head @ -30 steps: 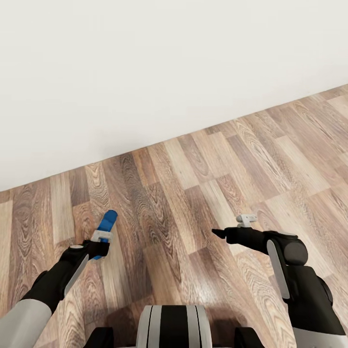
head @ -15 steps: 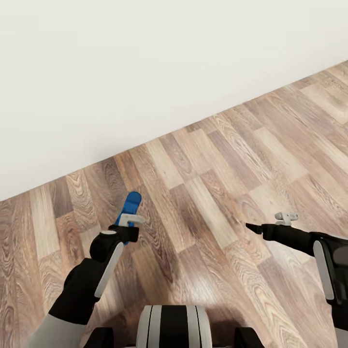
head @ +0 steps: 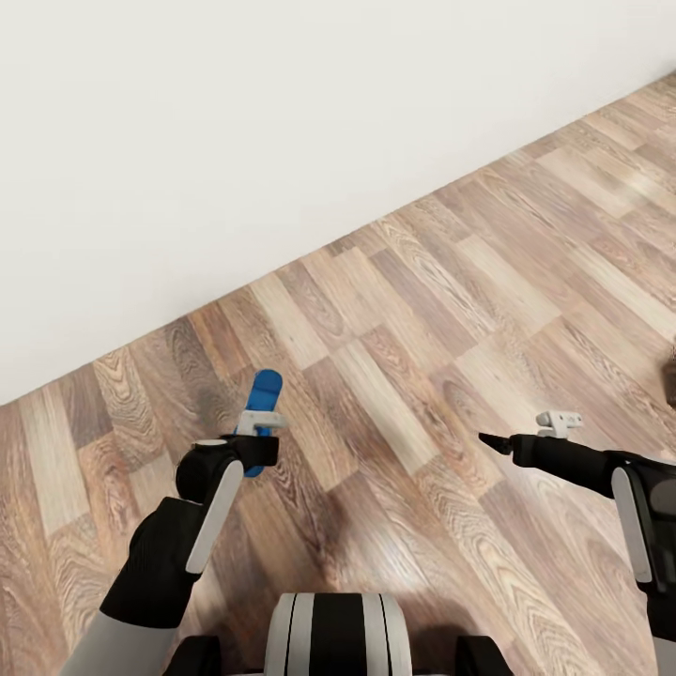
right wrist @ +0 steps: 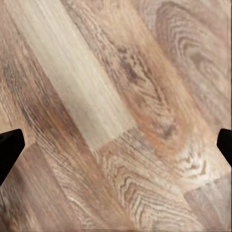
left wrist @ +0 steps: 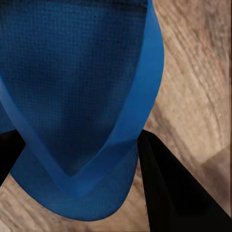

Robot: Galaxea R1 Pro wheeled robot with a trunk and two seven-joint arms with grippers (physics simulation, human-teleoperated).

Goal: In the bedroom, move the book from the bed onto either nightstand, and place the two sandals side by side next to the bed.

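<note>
**Operator:** Left gripper [head: 266,424] status, and where is the load?

**Arm:** Clamped on one blue sandal [head: 264,399]. In the head view the sandal projects forward past my fingers, clear of the wood-plank floor [head: 451,310], with the white wall [head: 282,122] ahead. In the left wrist view the sole [left wrist: 82,96] sits between my two dark fingers [left wrist: 174,193], its strap forming a V toward the rounded end (I read this as the toe end, though I cannot confirm it).

**Operator:** Right gripper?

**Arm:** Right gripper [head: 498,441] carries nothing; its fingertips stand wide apart over bare floor in the right wrist view.

**Operator:** Handling properties of the sandal?

**Arm:** My judgement: light, flat and fairly flexible, not fragile. A textured sole should resist slipping. Hold across the narrow width of the sole, as now; a grip on the strap alone would let the sole swing.

**Operator:** Risk?

**Arm:** Most of the sole overhangs the grip, so it may droop or pivot during travel. Bed, book and second sandal are not located from here.
</note>
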